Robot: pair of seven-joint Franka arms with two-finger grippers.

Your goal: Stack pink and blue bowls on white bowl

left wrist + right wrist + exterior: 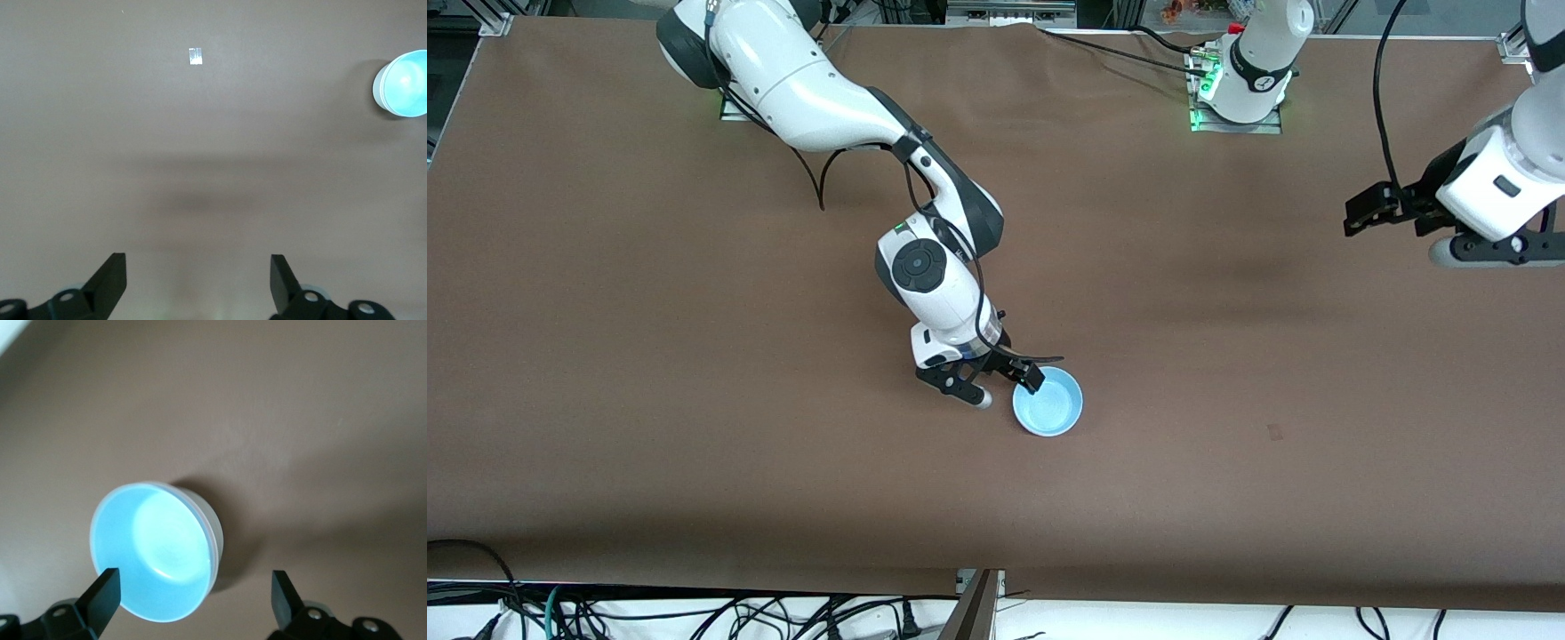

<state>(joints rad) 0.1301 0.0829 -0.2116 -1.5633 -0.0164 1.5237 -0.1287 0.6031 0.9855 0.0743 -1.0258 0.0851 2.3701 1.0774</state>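
Observation:
The light blue bowl (1048, 402) stands upright on the brown table, mid-table and toward the front camera. A whitish outer wall (216, 532) shows under its rim, so it sits nested in another bowl. I cannot tell whether that is the white bowl. No pink bowl is in view. My right gripper (1009, 389) is open and empty well above the table, with one finger over the blue bowl's rim (153, 553). In the right wrist view the gripper (195, 583) has the bowl partly between its fingers. My left gripper (1398, 238) is open and empty, waiting in the air at the left arm's end.
The left wrist view shows the left gripper (198, 267) over bare table, with the blue bowl (403, 83) far off. A small tape mark (1275, 432) lies on the table toward the left arm's end. Cables hang below the table's front edge.

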